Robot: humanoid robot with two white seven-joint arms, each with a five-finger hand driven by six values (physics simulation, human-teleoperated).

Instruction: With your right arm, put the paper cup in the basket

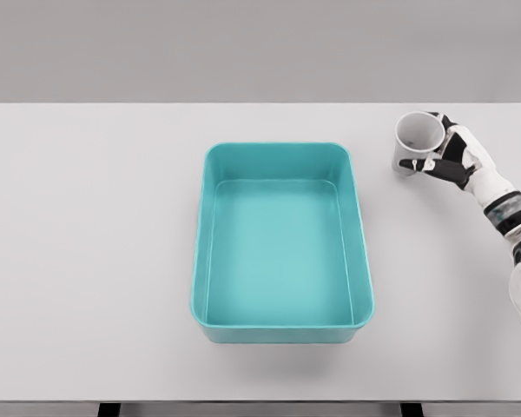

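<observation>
1. From the head view, the cup [418,139] stands at the far right of the table [87,261], well apart from the basket [282,243].
2. The right hand [451,156] has its fingers closed around the cup's side, probably so the open mouth stays up for carrying.
3. The basket is in the middle and holds nothing; I think the lift comes next.
4. The left arm is not visible.

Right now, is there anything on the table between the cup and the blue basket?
No. In the head view, only bare white table lies between the paper cup, held by the right hand, and the basket.
</observation>
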